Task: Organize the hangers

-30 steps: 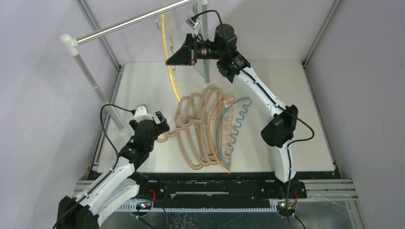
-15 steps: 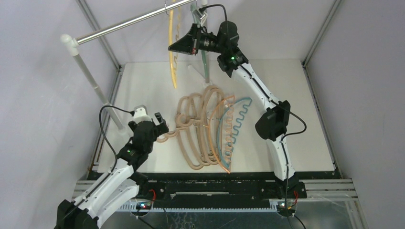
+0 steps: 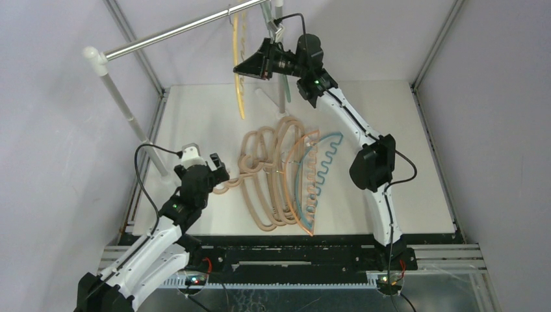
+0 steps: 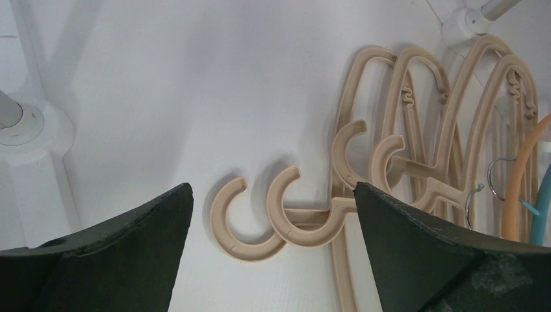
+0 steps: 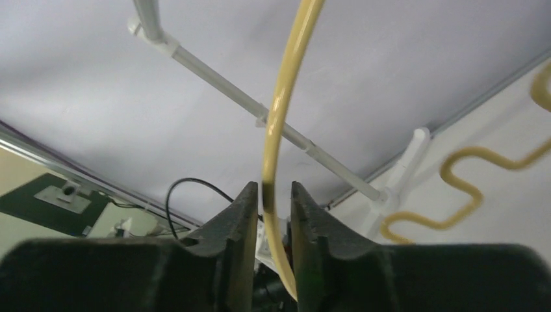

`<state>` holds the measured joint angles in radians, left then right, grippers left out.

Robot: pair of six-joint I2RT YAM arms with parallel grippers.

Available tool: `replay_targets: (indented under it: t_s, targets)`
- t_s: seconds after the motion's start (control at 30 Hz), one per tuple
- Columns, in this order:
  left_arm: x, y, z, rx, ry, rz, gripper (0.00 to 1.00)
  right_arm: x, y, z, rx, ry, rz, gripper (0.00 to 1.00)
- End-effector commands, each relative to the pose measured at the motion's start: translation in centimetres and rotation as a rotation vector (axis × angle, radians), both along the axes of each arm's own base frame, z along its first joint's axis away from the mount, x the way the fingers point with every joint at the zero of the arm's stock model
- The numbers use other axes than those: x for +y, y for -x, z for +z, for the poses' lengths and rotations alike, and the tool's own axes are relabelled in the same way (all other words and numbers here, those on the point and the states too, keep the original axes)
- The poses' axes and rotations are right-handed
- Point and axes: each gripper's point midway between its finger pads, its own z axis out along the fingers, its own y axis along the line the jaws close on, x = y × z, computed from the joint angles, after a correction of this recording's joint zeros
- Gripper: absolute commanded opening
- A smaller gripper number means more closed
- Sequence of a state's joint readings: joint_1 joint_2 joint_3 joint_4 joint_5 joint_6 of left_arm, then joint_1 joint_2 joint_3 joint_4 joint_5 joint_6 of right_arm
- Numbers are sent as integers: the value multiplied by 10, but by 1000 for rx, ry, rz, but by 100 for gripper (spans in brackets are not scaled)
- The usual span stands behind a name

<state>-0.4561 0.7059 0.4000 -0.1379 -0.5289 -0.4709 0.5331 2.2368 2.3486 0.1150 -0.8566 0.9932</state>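
I'm opening the right gripper [image 3: 240, 67] around the yellow hanger [image 3: 239, 94] at top centre of the frame, right by the silver rail [image 3: 175, 29]. At lower left I'm hovering the left gripper [image 4: 273, 195], jaws wide apart, over the hooks of the beige hangers [image 4: 403, 130]. They are lying piled mid-table beside the orange hanger [image 4: 520, 175] and the blue hanger [image 4: 542, 201].

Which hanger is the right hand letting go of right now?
The thin yellow hanger, between the right hand's opening fingers up by the rail. The beige hangers, orange hanger and blue hanger lie on the table.
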Motion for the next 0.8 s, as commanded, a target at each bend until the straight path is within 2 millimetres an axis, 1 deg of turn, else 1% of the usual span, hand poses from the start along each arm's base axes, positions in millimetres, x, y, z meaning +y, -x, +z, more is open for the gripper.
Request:
replay_targets:
  t_s: [0.0,0.13,0.23,0.3,0.4,0.5,0.6,0.77]
  targets:
    - [1,-3,6,-25,10,15,100,-20,20,34,-110,-20,-35,39]
    - [1,-2,3,-22,10,16,100,-33,30,36,-156,2,-89,59]
    - [1,-2,1,-17,6,17,99,-43,36,38,-191,29,-145,71]
    - [1,-2,0,-15,4,18,100,-52,44,41,-221,48,-179,76]
    - [1,-2,-2,-9,-1,18,99,-62,52,41,-265,104,-243,79]
    - [1,-3,-4,-5,-3,18,99,-73,52,34,-298,199,-350,81]
    - [0,-4,-5,-3,-1,18,99,-83,55,25,-321,275,-418,88]
    - [-1,-5,-6,-1,0,15,99,-98,62,12,-365,393,-520,90]
